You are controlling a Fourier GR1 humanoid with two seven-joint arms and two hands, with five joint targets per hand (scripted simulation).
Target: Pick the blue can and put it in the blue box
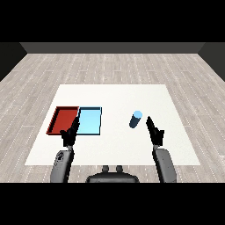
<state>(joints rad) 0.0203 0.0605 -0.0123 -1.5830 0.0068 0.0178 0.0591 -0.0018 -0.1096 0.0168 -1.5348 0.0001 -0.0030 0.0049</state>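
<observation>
The blue can point(136, 119) stands upright on the white table point(114, 96), right of centre. My right hand point(154, 131) is just to the right of it and slightly nearer to me, fingers straight, apart from the can. The light blue tray point(90, 121) lies left of centre with nothing in it. My left hand point(70, 134) hovers over the near edge where the blue and red trays meet, fingers straight and holding nothing.
The red tray point(63, 119) lies against the left side of the blue tray. The table's near edge runs just behind my forearms. A grey wood floor surrounds the table.
</observation>
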